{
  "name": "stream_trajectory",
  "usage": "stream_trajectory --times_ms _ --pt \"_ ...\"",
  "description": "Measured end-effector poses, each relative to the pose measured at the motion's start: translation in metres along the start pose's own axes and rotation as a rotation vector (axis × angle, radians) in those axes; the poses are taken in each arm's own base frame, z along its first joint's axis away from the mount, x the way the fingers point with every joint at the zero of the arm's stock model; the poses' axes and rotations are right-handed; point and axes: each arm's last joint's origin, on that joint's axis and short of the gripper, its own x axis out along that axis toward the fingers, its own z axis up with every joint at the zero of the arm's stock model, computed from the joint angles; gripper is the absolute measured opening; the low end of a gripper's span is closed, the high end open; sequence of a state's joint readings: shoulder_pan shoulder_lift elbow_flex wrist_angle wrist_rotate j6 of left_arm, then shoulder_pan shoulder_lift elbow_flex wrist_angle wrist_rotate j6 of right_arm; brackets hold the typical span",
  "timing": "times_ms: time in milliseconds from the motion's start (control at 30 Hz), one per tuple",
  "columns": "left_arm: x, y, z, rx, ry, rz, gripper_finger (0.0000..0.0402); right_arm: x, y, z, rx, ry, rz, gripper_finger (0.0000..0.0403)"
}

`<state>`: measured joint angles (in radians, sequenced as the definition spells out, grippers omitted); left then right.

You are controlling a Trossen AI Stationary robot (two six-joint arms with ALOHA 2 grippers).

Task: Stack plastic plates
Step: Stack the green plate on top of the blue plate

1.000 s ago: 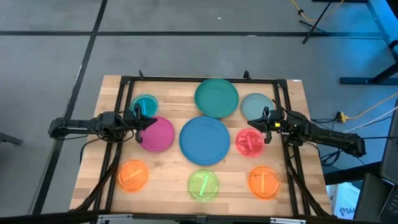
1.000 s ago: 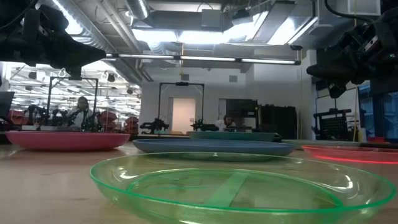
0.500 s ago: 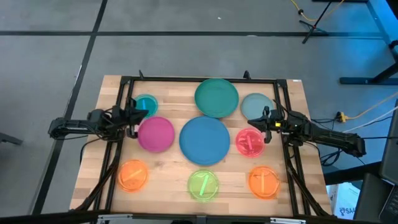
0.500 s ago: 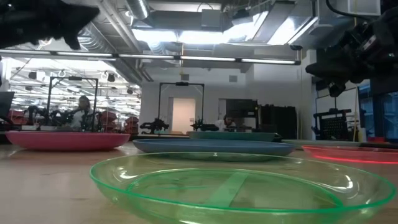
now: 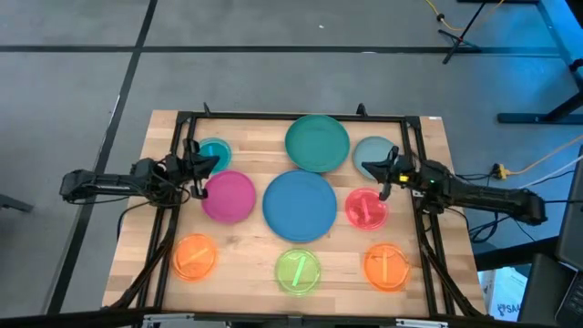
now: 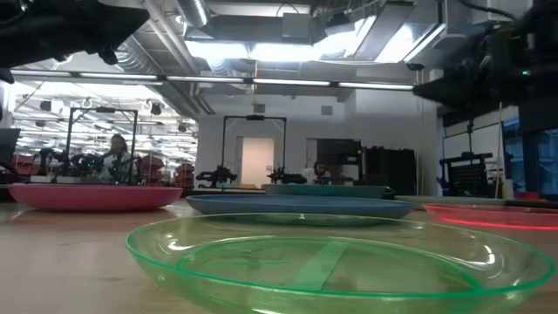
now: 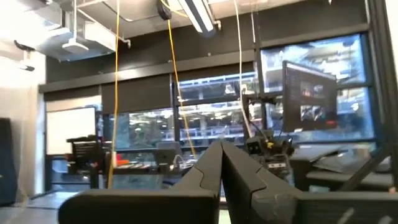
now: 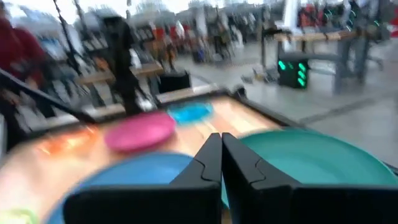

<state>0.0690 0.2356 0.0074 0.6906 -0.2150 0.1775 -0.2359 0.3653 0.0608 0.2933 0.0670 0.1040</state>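
Nine plastic plates lie flat on the wooden table: large teal (image 5: 316, 142) and blue (image 5: 300, 205), magenta (image 5: 228, 196), cyan (image 5: 214, 153), grey-blue (image 5: 373, 155), red-pink (image 5: 366, 208), two orange (image 5: 195, 257) (image 5: 386, 266), and lime (image 5: 298, 271), which is closest in the low view (image 6: 331, 262). My left gripper (image 5: 208, 164) is shut in the air between the cyan and magenta plates, its fingers closed in its wrist view (image 7: 222, 152). My right gripper (image 5: 369, 169) is shut above the gap between the grey-blue and red-pink plates, and its wrist view (image 8: 221, 142) looks over the teal plate (image 8: 311, 158) and the blue plate (image 8: 137, 174).
A black frame (image 5: 291, 117) runs round the table's far edge and sides, and the arms reach in over it. Bare wood (image 5: 246, 260) shows between the near plates. People and equipment stand in the room beyond the table (image 6: 113, 157).
My left gripper has risen and still hangs between the cyan and magenta plates. My right gripper has swung a little toward the far edge, over the grey-blue plate's rim. No plate has moved.
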Motion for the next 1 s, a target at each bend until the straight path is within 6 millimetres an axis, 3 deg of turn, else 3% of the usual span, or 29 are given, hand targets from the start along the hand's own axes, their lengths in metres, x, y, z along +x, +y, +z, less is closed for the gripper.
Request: stream_trajectory --times_ms 200,433,667,833,1000 --pt "0.003 0.003 0.002 0.024 -0.036 0.038 0.0004 0.031 0.003 0.012 -0.145 0.152 -0.018 0.0002" --pt "0.003 0.004 0.002 0.041 -0.037 0.048 0.0004 0.072 0.003 0.01 -0.194 0.318 -0.109 0.0009" --pt "0.003 0.004 0.002 0.047 -0.037 0.048 0.0004 0.113 0.005 -0.005 -0.254 0.532 -0.071 0.0086" --pt "0.003 0.004 0.002 0.048 -0.036 0.047 0.0004 0.135 0.005 -0.013 -0.397 0.744 -0.042 0.0149" --pt "0.003 0.004 0.002 0.048 -0.036 0.048 0.0004 0.149 0.004 -0.025 -0.515 0.861 0.003 0.0173"
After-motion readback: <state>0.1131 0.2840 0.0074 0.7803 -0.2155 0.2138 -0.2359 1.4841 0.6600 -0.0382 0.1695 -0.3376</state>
